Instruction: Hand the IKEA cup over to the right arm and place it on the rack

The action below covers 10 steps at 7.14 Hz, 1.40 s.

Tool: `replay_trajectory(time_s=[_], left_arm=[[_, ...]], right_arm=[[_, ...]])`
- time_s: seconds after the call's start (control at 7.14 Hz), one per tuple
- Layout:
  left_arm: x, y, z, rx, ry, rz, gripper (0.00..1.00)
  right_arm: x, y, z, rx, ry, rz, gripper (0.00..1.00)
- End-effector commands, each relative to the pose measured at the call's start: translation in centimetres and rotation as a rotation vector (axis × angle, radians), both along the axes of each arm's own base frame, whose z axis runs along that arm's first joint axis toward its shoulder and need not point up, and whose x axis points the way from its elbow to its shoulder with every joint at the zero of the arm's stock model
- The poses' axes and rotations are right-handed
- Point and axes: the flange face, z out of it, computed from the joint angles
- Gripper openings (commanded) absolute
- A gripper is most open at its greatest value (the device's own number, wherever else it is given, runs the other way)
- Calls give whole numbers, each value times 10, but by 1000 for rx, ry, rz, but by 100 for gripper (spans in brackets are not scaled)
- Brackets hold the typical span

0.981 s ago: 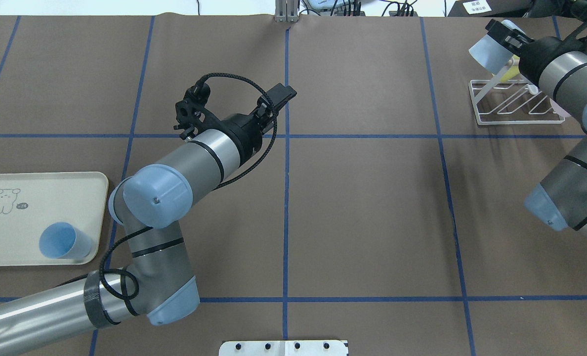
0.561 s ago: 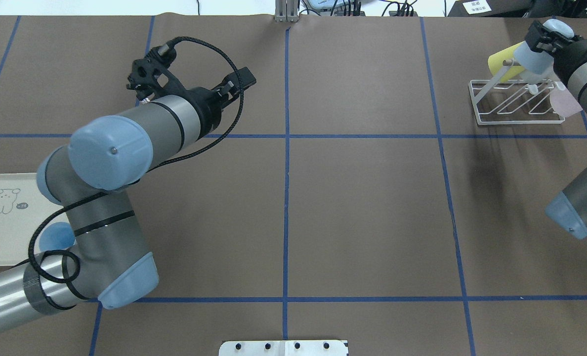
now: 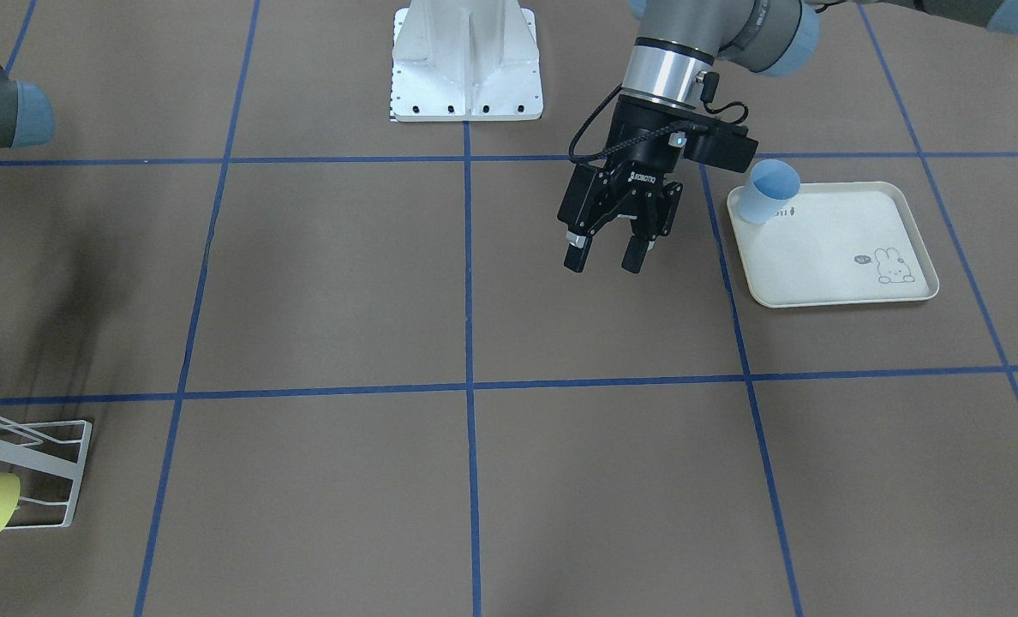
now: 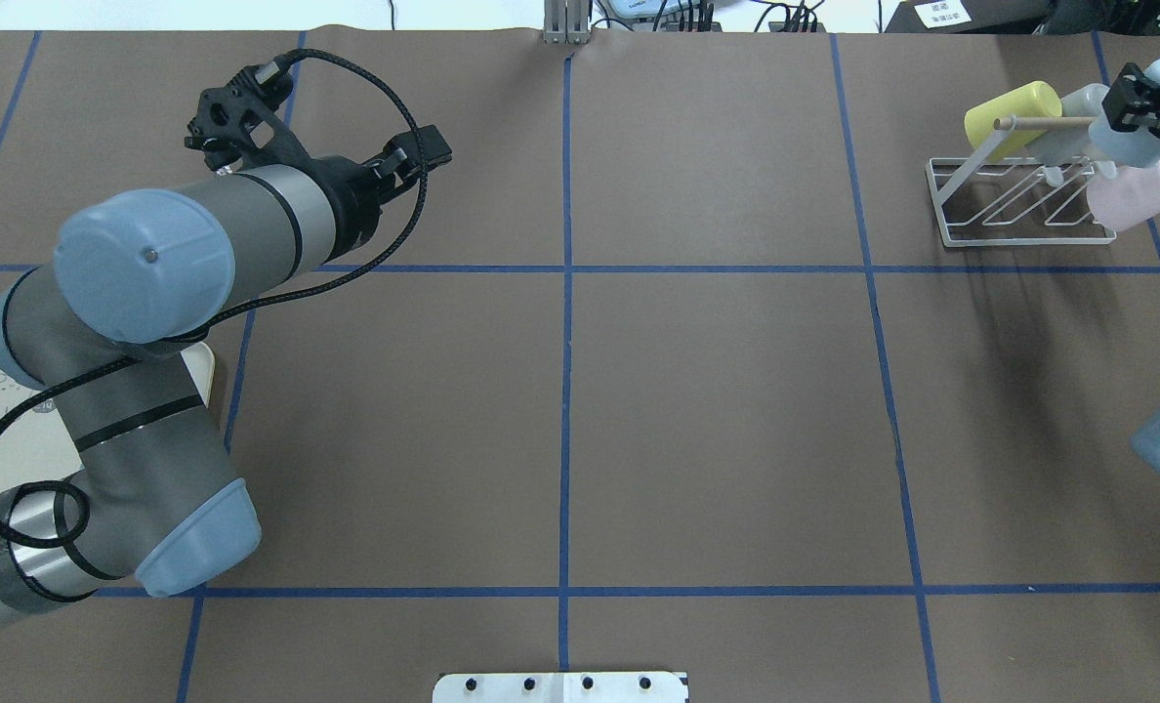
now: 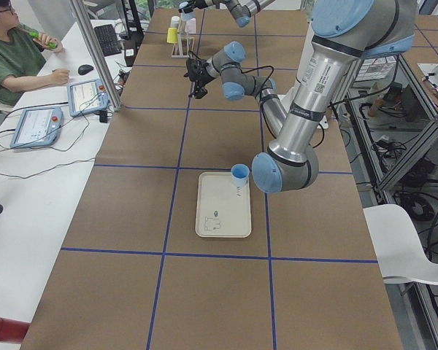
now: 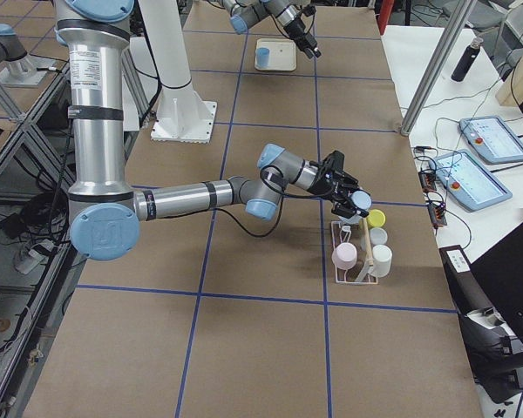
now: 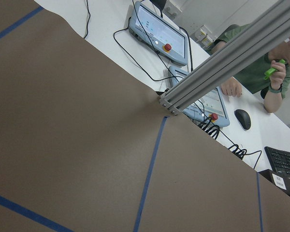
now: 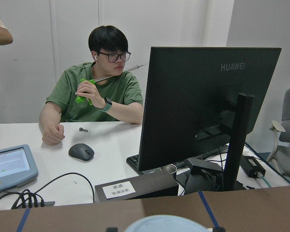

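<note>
One pale blue cup is being held clamped between the fingers of the right gripper at the upper right of the overhead view. It is hanging just over the right end of the white wire rack. The right wrist view is catching its rim at the bottom edge between two dark fingers, so the grip is looking firm and the hand-over part is probably done. In the right-side view its round end is facing the camera, which suggests it is being tipped for seating on the rack. Several cups are already crowding that rack: a yellow cup by the wooden-tipped peg, a whitish cup next to it, and a pink cup just below the gripper. These are likely narrowing the free slot and risking a bump. Far off, in the centre of the front-facing view, the left gripper is hanging empty with its fingers spread. It is near the cream tray, where a second blue cup is standing in the upper left corner, and it is well clear of the rack. A person is sitting at the white side table in the upper left of the left-side view.
</note>
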Motion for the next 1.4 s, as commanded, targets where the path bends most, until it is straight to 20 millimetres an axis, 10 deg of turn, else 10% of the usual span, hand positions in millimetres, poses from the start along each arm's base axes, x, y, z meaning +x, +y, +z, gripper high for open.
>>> replay_trajectory(time_s=[0.0,1.26], left_arm=[[0,1,1,-1,-1,2,100],[2,3,2,-1,1,6,100]], right_arm=[[-7,-9,13,-26,29,-1,0],[-27,-9,43,-74,62,-33,0]])
